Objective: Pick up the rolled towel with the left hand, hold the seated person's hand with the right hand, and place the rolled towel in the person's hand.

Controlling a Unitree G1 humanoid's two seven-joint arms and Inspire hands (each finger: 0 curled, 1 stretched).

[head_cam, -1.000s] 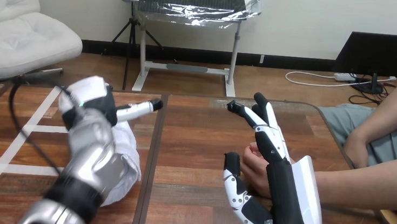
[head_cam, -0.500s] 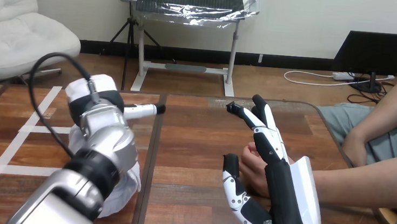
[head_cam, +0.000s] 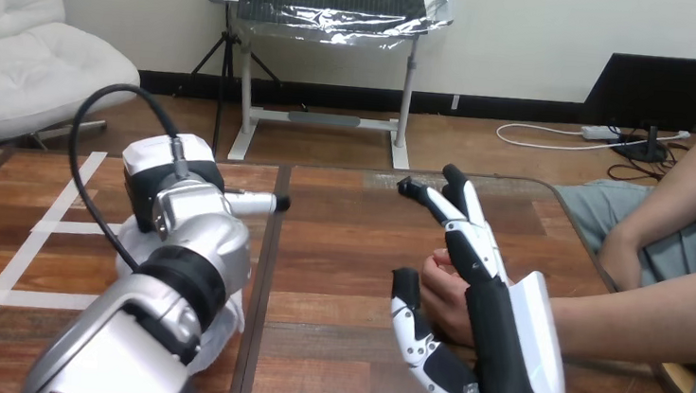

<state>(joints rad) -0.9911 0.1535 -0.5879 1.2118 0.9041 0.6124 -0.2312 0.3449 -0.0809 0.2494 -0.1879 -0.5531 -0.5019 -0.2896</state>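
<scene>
The white rolled towel (head_cam: pixel 227 321) lies on the left part of the wooden table (head_cam: pixel 350 239), mostly covered by my left forearm. My left hand (head_cam: pixel 172 181) sits over the towel's far end with its back toward the camera; its grip is hidden. My right hand (head_cam: pixel 502 348) stands open at centre right, fingers (head_cam: pixel 469 236) straight and pointing away. The person's hand (head_cam: pixel 442 295), loosely curled, rests on the table between my right thumb (head_cam: pixel 409 321) and palm, touching or nearly touching them. Nothing of my right hand curls round it.
The person's forearm (head_cam: pixel 642 322) reaches in from the right edge. A dark seam (head_cam: pixel 266 275) divides the two tabletops. White tape strips (head_cam: pixel 56 226) mark the left tabletop. A black cable (head_cam: pixel 105 104) loops above my left wrist.
My left forearm has swung forward and rolled over the towel, hiding more of it, and the cable has risen. My right hand and the person's hand have stayed put.
</scene>
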